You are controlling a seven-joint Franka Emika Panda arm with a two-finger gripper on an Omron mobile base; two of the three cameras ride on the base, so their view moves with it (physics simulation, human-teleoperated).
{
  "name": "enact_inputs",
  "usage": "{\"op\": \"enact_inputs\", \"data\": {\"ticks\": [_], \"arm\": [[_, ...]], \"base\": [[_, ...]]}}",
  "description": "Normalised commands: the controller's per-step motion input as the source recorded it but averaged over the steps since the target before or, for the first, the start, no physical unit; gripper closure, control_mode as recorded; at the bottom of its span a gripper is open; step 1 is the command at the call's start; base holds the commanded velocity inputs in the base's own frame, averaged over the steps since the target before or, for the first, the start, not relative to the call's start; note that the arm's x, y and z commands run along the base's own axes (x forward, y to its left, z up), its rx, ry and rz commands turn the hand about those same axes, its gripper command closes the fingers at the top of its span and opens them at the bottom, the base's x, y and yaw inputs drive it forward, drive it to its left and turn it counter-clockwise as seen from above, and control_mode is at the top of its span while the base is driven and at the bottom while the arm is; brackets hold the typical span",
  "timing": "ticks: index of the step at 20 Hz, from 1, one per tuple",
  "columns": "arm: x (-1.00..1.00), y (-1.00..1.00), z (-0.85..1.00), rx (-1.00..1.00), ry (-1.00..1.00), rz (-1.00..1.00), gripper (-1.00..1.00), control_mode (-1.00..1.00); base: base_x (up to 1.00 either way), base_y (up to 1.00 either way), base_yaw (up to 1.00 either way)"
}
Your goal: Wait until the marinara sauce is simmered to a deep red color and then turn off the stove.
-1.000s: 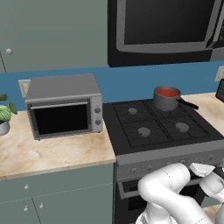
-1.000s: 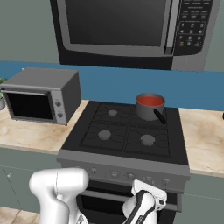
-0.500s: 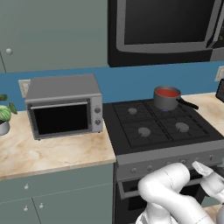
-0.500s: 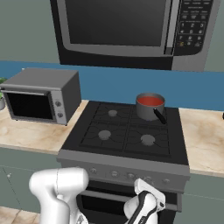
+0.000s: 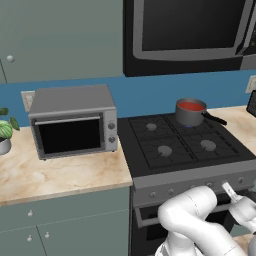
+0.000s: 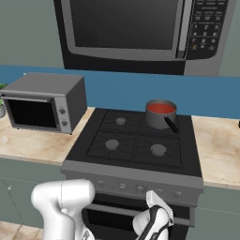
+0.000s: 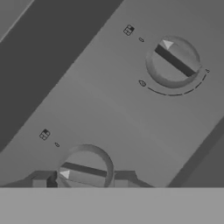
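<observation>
Gripper (image 7: 80, 180) is right at the stove's front panel, fingers either side of a knob (image 7: 84, 170). Finger tips (image 7: 40, 180) flank that knob left and right in the hand view; jaws pressed in on it, so it reads as pinching the knob. Knob's pointer bar sits roughly level in the hand view, arrow tip toward its left. A second knob (image 7: 173, 61) shows further along the panel, untouched, its bar angled diagonally.

From the base cameras the hand sits low, in front of the panel on the right half of the stove (image 5: 200, 177), white wrist (image 6: 157, 211) just below the knob row and above the oven door.

Marinara sauce (image 5: 191, 105) is well apart from the gripper: up on the cooktop, far-right burner, in the dark grey saucepan (image 5: 189, 115). Sauce surface looks red, flat disc inside the rim. Pan's black handle (image 6: 170, 124) points out toward the near right. Other three burners bare.

Left of the stove: silver toaster oven (image 5: 74, 127) on the marble counter (image 5: 55, 175), a potted plant (image 5: 4, 132) at the far left edge. Black microwave (image 6: 140, 33) hangs above the cooktop against the blue backsplash.
</observation>
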Motion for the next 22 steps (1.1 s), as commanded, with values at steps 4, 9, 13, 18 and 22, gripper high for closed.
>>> {"op": "enact_inputs", "data": {"ticks": [4,9,13,18,22], "arm": [[0.0,-0.15,0.09,0.24,0.0,0.0,1.0,-1.0],[0.0,-0.18,0.05,0.25,0.0,0.0,1.0,-1.0],[0.0,-0.21,0.05,0.26,0.0,0.0,1.0,-1.0],[0.0,-0.17,0.06,0.25,0.0,0.0,1.0,-1.0],[0.0,-0.18,0.06,0.25,0.0,0.0,1.0,-1.0]], "base": [[0.0,0.0,0.0],[0.0,0.0,0.0],[0.0,0.0,0.0],[0.0,0.0,0.0],[0.0,0.0,0.0]]}}
